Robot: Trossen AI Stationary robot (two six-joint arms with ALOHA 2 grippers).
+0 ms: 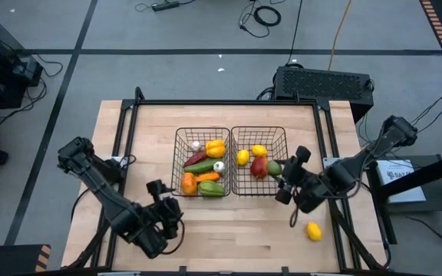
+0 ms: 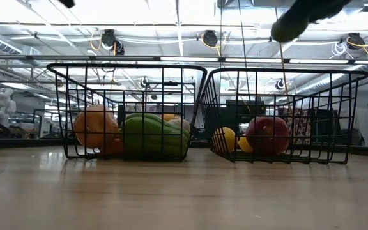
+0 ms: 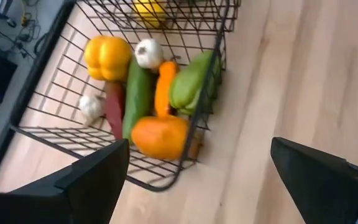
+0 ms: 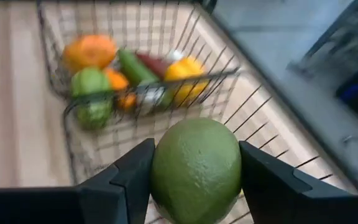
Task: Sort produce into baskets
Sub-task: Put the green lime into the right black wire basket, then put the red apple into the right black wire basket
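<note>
The right gripper [image 1: 285, 181] is closed on a round green fruit [image 4: 196, 169], its fingers [image 4: 132, 174] pressing both sides, above the right-hand black wire-grid basket [image 1: 238, 188]. Just beyond it lies a red apple [image 1: 258, 166]; a yellow lemon [image 1: 314, 231] lies on the wooden table [image 1: 229, 238] in front of it. The left gripper [image 1: 162, 201], fingers spread and empty, hovers near the left-hand wire basket [image 3: 48, 134].

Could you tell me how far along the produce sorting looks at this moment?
Nearly finished. The left black wire basket holds peppers, cucumber and garlic; the right black wire basket holds lemons and a red apple. The right gripper carries a round green fruit over it. One yellow lemon remains on the table. The left gripper waits open.
</note>
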